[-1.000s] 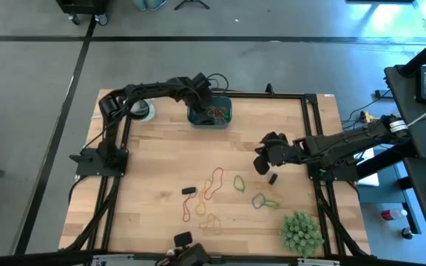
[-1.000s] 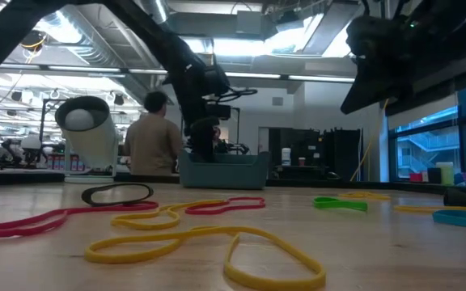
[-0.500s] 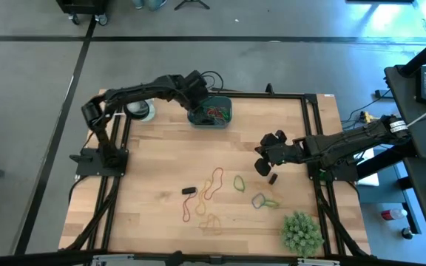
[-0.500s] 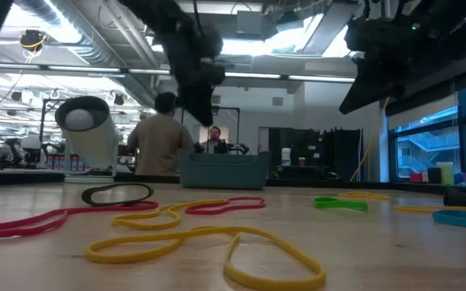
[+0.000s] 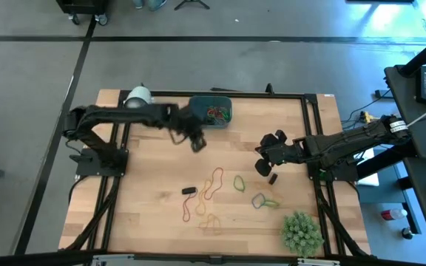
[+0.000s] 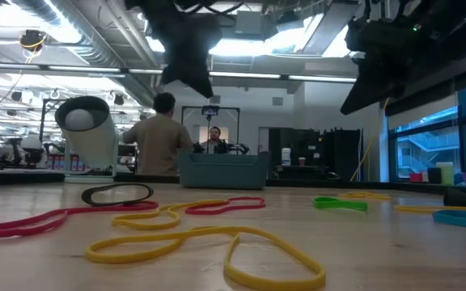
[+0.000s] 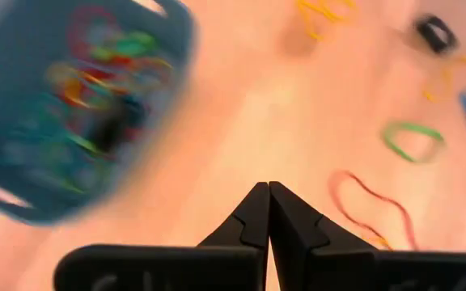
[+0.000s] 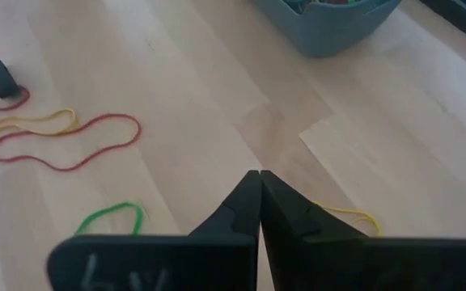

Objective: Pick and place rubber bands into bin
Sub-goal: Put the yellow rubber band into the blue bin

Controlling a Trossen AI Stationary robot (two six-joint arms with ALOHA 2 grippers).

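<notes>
swung off the bin, left gripper pressed together, empty, above bare table; right gripper closed too.

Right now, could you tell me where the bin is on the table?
In the high view, the bin sits at the table's far edge, near the middle. The left gripper is just in front of it, shut and empty.

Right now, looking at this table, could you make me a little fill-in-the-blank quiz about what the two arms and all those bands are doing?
1. The left gripper has its fingers ____ and holds nothing.
2. The bin already contains a pile of rubber ____.
3. The right gripper hangs above the table with fingers shut and holds ____.
4. The spiky green plant stands on the table nearest the ____ arm.

Missing words: shut; bands; nothing; right
</notes>
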